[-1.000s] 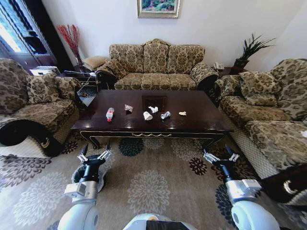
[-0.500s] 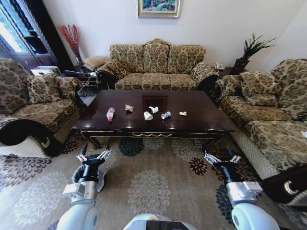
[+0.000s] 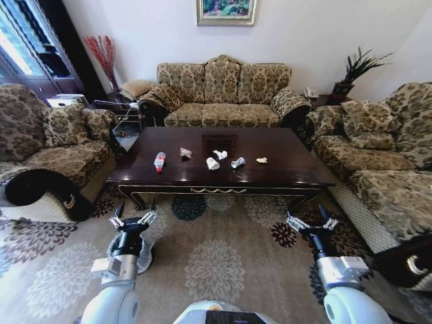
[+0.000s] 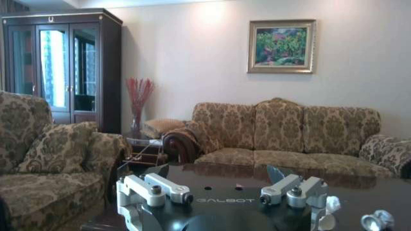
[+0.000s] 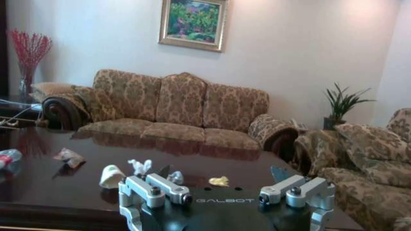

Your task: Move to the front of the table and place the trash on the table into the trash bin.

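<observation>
Both arms are hanging low over the patterned carpet, short of the coffee table (image 3: 283, 169). The left tool (image 3: 132, 220) is sitting with its fingers spread apart and nothing between them, and the right tool (image 3: 310, 223) is the same, fingers splayed and empty.

The trash is lying in a loose row near the middle of the glossy dark top. There's the clear bottle (image 3: 160, 160) with its red label on its side at the left, a crumpled scrap (image 3: 185, 153) next to it, a white paper wad (image 3: 220, 154), the white paper cup (image 3: 212, 163) tipped over, a silvery crushed piece (image 3: 237, 163), and a yellowish scrap (image 3: 261, 160) at the right end.

That polished wood looks slick, and the bottle is round and lying flat, so I'd say a careless nudge could send it rolling towards the edge. The paper wads look light and soft, easy to push away rather than pinch. The carved curved legs and front rail are sticking out low, so driving in too close could bump the base or arms. I can't make out the bin from here, which leaves the drop-off spot uncertain.
</observation>
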You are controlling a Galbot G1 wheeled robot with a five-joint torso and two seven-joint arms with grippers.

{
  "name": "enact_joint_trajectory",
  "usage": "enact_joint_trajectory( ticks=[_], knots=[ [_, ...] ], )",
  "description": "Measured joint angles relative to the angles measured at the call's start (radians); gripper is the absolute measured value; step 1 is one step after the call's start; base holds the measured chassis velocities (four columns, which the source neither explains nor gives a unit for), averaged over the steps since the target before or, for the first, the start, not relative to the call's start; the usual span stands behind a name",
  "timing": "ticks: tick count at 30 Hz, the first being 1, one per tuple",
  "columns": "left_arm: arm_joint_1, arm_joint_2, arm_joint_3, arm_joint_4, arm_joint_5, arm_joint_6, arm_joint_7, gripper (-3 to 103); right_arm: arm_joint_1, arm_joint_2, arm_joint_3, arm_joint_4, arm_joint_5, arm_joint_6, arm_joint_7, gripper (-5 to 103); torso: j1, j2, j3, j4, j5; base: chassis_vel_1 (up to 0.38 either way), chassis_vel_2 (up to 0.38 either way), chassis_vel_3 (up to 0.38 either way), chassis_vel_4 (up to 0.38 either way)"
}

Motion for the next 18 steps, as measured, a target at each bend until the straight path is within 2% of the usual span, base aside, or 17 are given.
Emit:
enact_joint_trajectory(
  ticks=[6, 18],
  knots=[
    [0.001, -0.002, -0.001, 0.001, 0.0, -0.003, 0.0, 100, 0.001, -0.004, -0.003, 0.0, -0.003, 0.0, 0.0, 100, 0.0, 0.0, 0.0, 0.0003, -0.0001, 0.235, 0.269, -0.235, -0.229],
    [0.002, -0.004, -0.003, 0.004, -0.001, -0.004, -0.001, 100, 0.007, -0.01, -0.014, -0.01, -0.006, 0.001, 0.001, 100, 0.0, 0.0, 0.0, 0.0001, -0.0002, 0.297, 0.299, -0.309, -0.305]
  ],
)
